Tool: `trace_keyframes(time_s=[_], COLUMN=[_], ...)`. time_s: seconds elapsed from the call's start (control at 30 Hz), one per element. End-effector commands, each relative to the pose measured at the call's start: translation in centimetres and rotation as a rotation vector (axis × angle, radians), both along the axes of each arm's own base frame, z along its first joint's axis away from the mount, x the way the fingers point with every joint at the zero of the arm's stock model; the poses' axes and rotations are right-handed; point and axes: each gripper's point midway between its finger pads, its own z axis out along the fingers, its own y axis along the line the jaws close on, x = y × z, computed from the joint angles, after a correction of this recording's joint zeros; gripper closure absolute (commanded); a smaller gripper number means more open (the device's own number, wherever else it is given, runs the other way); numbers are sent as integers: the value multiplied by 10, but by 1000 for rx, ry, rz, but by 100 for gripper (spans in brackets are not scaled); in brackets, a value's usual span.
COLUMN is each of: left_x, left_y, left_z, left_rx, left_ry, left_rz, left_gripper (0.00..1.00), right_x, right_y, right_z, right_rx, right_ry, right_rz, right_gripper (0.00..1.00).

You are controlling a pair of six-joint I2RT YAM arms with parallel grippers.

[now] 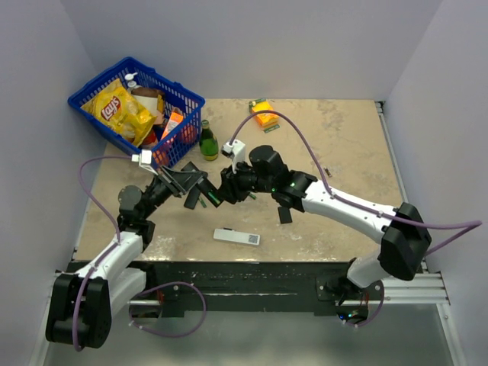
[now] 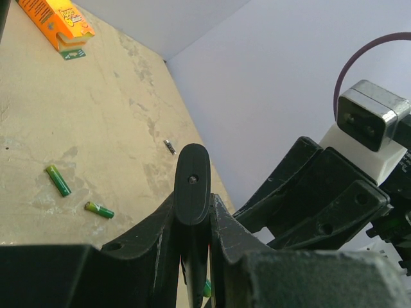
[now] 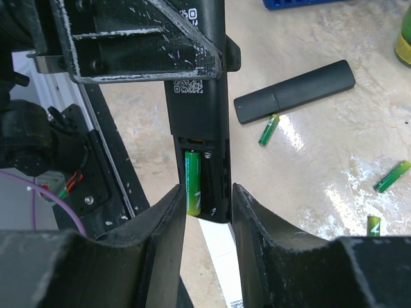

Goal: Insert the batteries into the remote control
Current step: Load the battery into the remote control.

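My left gripper (image 1: pixel 187 183) is shut on the black remote control (image 2: pixel 192 186) and holds it above the table. In the right wrist view the remote (image 3: pixel 199 109) shows its open battery compartment, with one green battery (image 3: pixel 194 179) in the left slot and the right slot empty. My right gripper (image 3: pixel 207 215) is open, its fingers on either side of the compartment end, the left finger against it. Loose green batteries (image 3: pixel 268 128) (image 3: pixel 392 176) (image 3: pixel 374 226) lie on the table. Two also show in the left wrist view (image 2: pixel 58 180) (image 2: pixel 100 209).
A black bar-shaped piece (image 3: pixel 295 90) lies on the table beyond the grippers. A flat white remote (image 1: pixel 236 237) lies near the front edge. A blue basket (image 1: pixel 84 97) of groceries stands back left, with a green bottle (image 1: pixel 207 142) beside it and an orange box (image 1: pixel 264 114) at the back.
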Motion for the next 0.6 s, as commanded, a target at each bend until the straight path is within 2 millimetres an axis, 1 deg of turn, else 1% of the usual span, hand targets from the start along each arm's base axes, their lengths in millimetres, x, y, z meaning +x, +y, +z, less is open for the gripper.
trace_keyframes(time_s=[0.0, 0.17, 0.23, 0.27, 0.4, 0.47, 0.57], left_x=[3, 4, 5, 5, 4, 5, 6], left_y=[0, -1, -1, -2, -2, -2, -2], left_z=[25, 24, 25, 25, 28, 30, 26], left_rx=[11, 19, 19, 20, 20, 22, 31], left_ry=[-96, -97, -99, -100, -108, -113, -104], left_rz=[4, -3, -4, -7, -13, -13, -8], left_gripper=[100, 100, 100, 100, 100, 100, 100], right_x=[-2, -6, -6, -7, -7, -9, -9], right_y=[14, 25, 27, 28, 33, 34, 34], right_z=[20, 12, 9, 10, 2, 2, 3], right_rx=[31, 29, 26, 30, 19, 22, 25], right_ry=[-39, -11, -2, -1, 18, 24, 23], right_rz=[75, 124, 134, 141, 156, 167, 165], right_gripper=[63, 64, 64, 64, 65, 65, 65])
